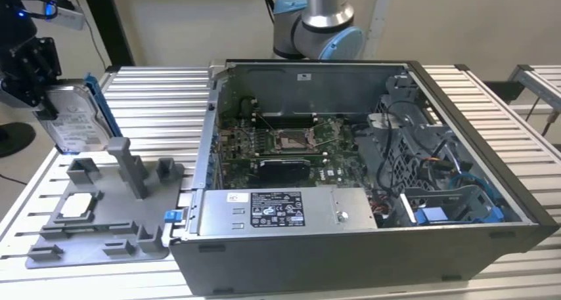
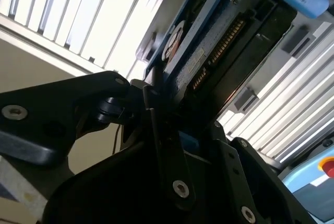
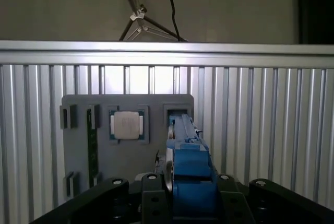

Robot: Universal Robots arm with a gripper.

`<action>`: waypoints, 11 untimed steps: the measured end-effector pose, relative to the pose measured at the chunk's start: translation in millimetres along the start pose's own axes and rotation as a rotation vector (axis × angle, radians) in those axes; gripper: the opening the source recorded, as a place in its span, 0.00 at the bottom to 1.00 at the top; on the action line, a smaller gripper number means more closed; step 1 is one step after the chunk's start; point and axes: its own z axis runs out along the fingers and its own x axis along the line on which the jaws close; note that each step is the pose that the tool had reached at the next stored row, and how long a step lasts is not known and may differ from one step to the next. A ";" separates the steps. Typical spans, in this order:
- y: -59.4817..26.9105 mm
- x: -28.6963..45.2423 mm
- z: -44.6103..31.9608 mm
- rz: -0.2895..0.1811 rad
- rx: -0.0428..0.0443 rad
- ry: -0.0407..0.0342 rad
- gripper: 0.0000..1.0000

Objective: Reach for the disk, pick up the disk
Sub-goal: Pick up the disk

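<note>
At the exterior view's left, above the grey fixture tray [image 1: 88,244], the gripper [image 1: 42,83] points downward and hangs in the air. Its jaws are closed on the upper part of the disk [image 1: 75,124]. The disk stands nearly upright, with its white label toward the camera and its blue bracket [image 1: 102,109] on the side of the open computer case [image 1: 351,247]. The arm's base joint [image 1: 316,31] stands behind the case. In the first wrist view the disk is seen edge-on over the tray, beside a silver chip [image 3: 126,125].

Robotics lab, slatted aluminium bench [image 1: 157,96], opened computer case [image 1: 351,254]
</note>
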 end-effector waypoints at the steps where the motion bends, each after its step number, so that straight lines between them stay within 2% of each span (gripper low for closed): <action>1: 0.0 0.0 -1.5 0.000 0.0000 0.0000 0.00; 11: 0.1 -0.5 -17.3 0.000 -0.0002 0.0000 0.00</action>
